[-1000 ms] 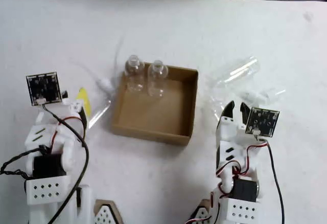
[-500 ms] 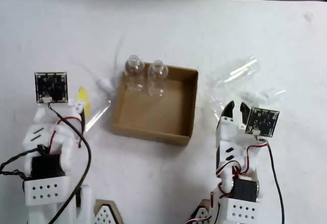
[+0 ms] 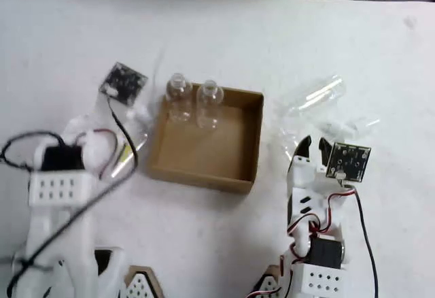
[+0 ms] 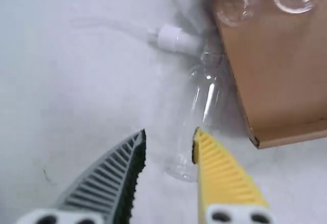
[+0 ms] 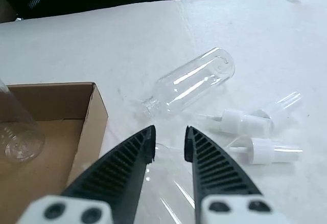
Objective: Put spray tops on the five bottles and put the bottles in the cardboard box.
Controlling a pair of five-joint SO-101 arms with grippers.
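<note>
High view: two topless bottles [image 3: 179, 97] are standing inside the cardboard box [image 3: 204, 175]. Left wrist: the left gripper [image 4: 169, 134] is hovering over a lying bottle [image 4: 202, 111] beside the box, fingers spread (probably lining up a grab). Right wrist: the right gripper [image 5: 169, 132] is sitting slightly parted, facing a loose bottle [image 5: 191, 83] and spray tops [image 5: 240, 121].

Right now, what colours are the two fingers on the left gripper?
On the left gripper, one finger is grey, the other yellow. The left wrist view shows it best.
</note>
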